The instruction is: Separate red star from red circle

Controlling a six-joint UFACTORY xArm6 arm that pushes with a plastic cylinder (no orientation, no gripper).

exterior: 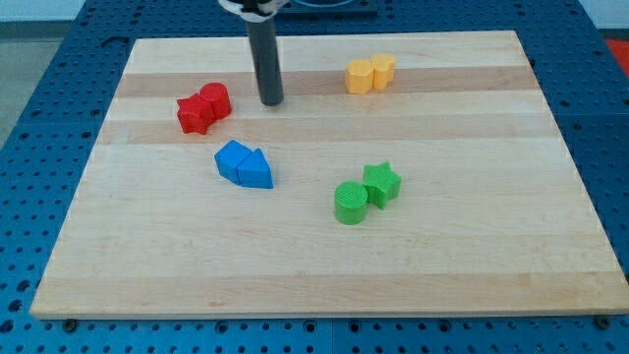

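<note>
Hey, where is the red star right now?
The red star sits in the view's upper left of the board, touching the red circle on its right, with my tip just right of that pair.

A wooden board (314,275) lies on a blue perforated table (39,147). Near the view's top, right of the middle, two yellow blocks (370,74) stand touching each other; their shapes are hard to tell, perhaps a hexagon and a star. Left of the middle, two blue blocks (244,164) touch, the right one looks like a triangle. Lower, to the right, a green cylinder (350,203) touches a green star (381,183).
</note>
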